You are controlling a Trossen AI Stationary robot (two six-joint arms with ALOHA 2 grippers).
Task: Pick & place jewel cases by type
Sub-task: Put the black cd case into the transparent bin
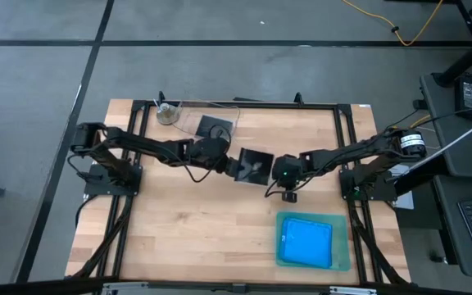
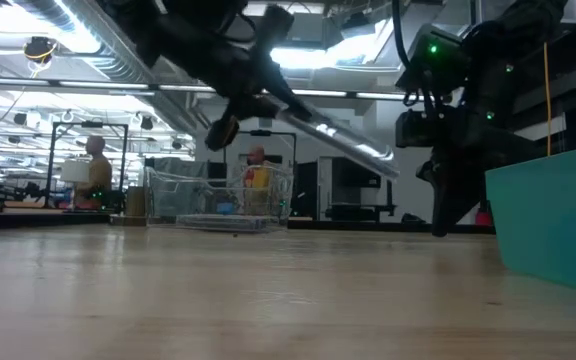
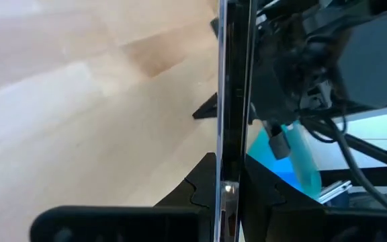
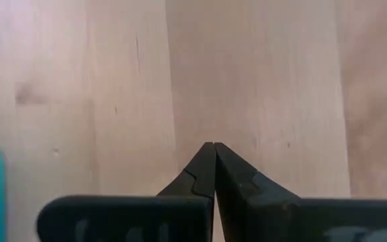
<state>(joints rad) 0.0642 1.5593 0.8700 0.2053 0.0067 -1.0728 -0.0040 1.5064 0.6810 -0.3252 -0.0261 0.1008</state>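
Two arms meet above mid-tabletop (image 1: 187,229). Left gripper (image 1: 229,162), jaws clamped on a dark jewel case (image 1: 252,165), holds it aloft, seemingly for sorting. Right gripper (image 4: 214,149) hovers beside, jaws together. Blue cases (image 1: 306,242) fill the green tray (image 1: 344,262).

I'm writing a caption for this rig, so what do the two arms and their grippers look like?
Both arms are dark, slim and jointed, with black cables looping beside them. The left gripper and right gripper each end in two flat black fingers tapering to a point, with a notched step along the inner edge. A green light glows on one arm's housing.
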